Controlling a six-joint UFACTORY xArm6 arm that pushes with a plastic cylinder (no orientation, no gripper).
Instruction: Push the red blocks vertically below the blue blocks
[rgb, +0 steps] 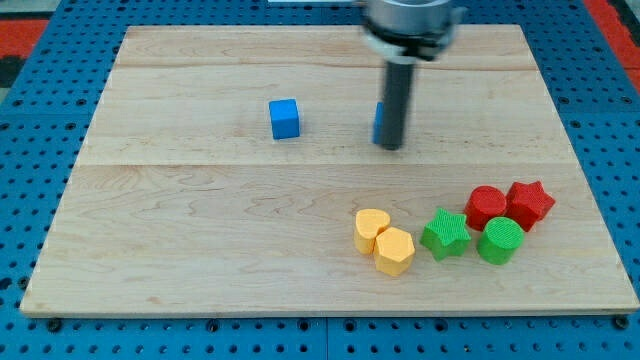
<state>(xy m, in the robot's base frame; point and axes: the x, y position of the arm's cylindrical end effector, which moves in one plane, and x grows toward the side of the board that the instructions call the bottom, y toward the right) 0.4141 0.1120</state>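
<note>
My tip (392, 146) touches a partly hidden blue block (379, 122), blue cube (285, 118) to the view's left; red cylinder (487, 206) and red star (530, 203) sit lower right; no claw fitted.

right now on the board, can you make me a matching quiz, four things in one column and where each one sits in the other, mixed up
Things:
1. blue cube
2. my tip
3. red star
4. yellow blocks

Places:
A. furthest to the view's right, touching the other red block
B. alone, toward the view's upper left
C. against a second blue block, mostly hidden behind the rod
D. a touching pair, left of the green star

Pairs: 1-B, 2-C, 3-A, 4-D
</note>
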